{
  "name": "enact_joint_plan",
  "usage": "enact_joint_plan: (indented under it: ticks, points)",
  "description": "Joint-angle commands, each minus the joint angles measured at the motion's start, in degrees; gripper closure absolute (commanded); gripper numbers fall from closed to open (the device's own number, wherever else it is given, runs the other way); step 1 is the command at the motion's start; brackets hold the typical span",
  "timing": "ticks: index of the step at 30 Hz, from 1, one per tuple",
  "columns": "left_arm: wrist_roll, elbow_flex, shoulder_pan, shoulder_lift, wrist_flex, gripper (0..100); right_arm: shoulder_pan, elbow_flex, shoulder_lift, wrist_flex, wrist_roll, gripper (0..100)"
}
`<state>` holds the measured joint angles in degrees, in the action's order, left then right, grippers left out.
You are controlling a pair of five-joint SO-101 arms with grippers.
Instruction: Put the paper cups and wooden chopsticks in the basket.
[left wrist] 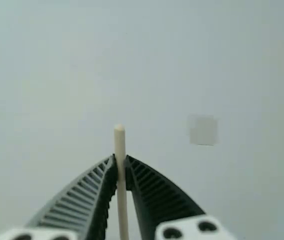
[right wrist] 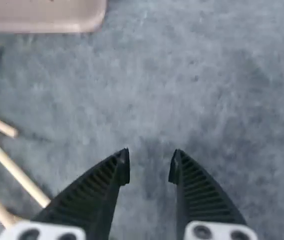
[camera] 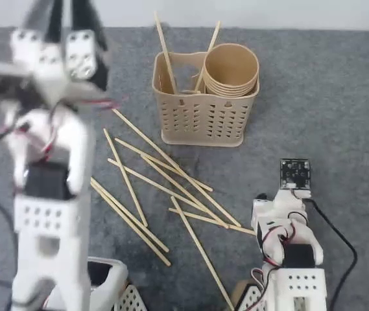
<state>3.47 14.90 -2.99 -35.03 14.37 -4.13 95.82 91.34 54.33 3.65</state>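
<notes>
My left gripper (left wrist: 120, 160) is shut on one wooden chopstick (left wrist: 120, 145), whose tip sticks out past the fingers toward a pale wall. The left arm (camera: 48, 149) is raised high at the table's left side. A beige basket (camera: 200, 120) stands at the back centre. It holds a stack of paper cups (camera: 231, 68) and a few upright chopsticks (camera: 165, 52). Several more chopsticks (camera: 161, 188) lie scattered on the grey carpet in front of the basket. My right gripper (right wrist: 149, 162) is open just above bare carpet, with nothing between its fingers.
The right arm (camera: 288, 227) sits at the front right, close to the ends of the scattered chopsticks (right wrist: 7, 165). A corner of the basket (right wrist: 42, 15) lies ahead of the right gripper. Grey carpet stretches to the right of the basket.
</notes>
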Motion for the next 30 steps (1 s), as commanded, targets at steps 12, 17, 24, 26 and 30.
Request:
enact_joint_plan:
  ticks: [12, 17, 24, 26, 30]
  points:
    - [-0.4, -6.6, -10.8, 16.3, -1.8, 99, -0.4, 1.1, 1.4, 0.1, -1.3, 85.1]
    - [-0.4, -4.4, -10.6, 18.8, -1.8, 99, -0.4, 1.1, 1.4, 0.0, -1.3, 85.1]
    - [-0.4, -2.6, -8.9, 17.9, 2.6, 93, -0.3, 1.1, 1.4, 0.0, -1.3, 85.1]
    - [-0.4, -2.5, -8.9, 16.4, 7.3, 87, -0.3, 1.1, 1.4, 0.0, -1.3, 85.1]
    - [-0.4, -2.5, -8.9, 11.4, 14.1, 82, -0.3, 1.1, 1.4, 0.1, -1.3, 85.1]
